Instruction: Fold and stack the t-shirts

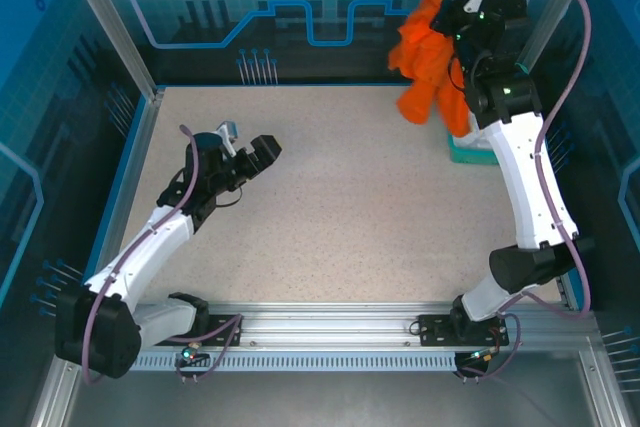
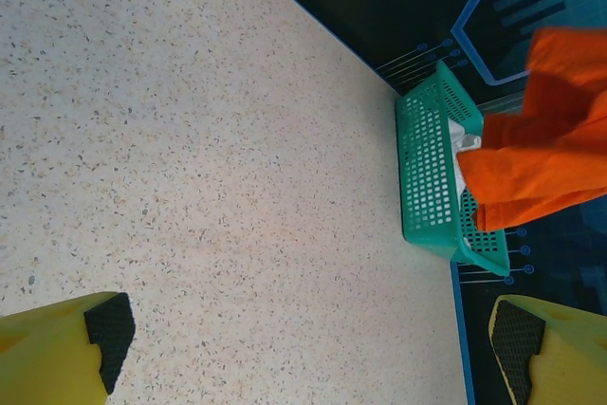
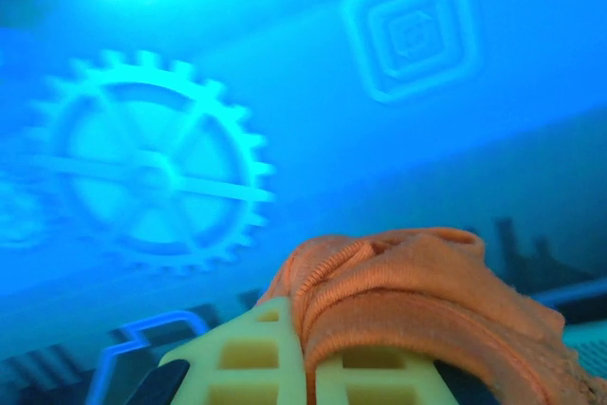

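The orange t-shirt (image 1: pixel 428 52) hangs bunched in the air at the back right, above the teal basket (image 1: pixel 468 149). My right gripper (image 1: pixel 447 9) is shut on its ribbed edge; up close the cloth (image 3: pixel 408 282) is pinched between the two pale fingers (image 3: pixel 256 358). In the left wrist view the orange t-shirt (image 2: pixel 545 139) dangles over the teal basket (image 2: pixel 432 173), and a bit of white t-shirt (image 2: pixel 467 144) shows inside it. My left gripper (image 1: pixel 262 152) hovers open over the bare left-middle of the table, its yellow fingers (image 2: pixel 57 353) wide apart with nothing between them.
The speckled beige table (image 1: pixel 330 207) stretches between both arms. Blue enclosure walls with metal posts (image 1: pixel 110 27) ring the table. The basket sits against the right wall near the right arm's forearm (image 1: pixel 525 167).
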